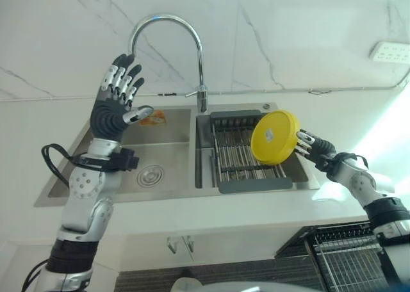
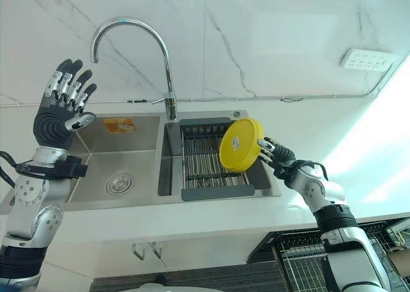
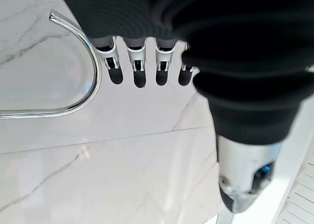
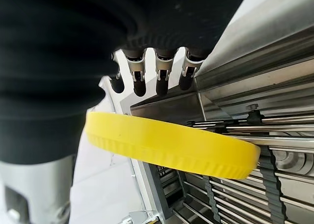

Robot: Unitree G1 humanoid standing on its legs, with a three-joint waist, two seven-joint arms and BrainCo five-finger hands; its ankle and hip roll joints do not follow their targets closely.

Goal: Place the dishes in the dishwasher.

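The yellow plate point(image 1: 274, 137) stands on edge, resting in the right end of the drying rack point(image 1: 246, 156) that sits in the right basin of the steel sink point(image 1: 147, 157). Its flat round underside faces left and toward the camera, and its rim runs roughly up and down, tipped slightly. The right hand point(image 1: 312, 146) reaches for it from the right, fingers point(image 4: 164, 74) spread behind the far face and the thumb on the near side, but the plate is not yet pinched between them, as the right wrist view shows. The left hand point(image 1: 117, 100) is raised high over the left basin, palm toward the wall, fingers straight and fanned, holding nothing. The curved faucet point(image 1: 186, 45) rises between the two hands, against the marble wall point(image 1: 288, 29).
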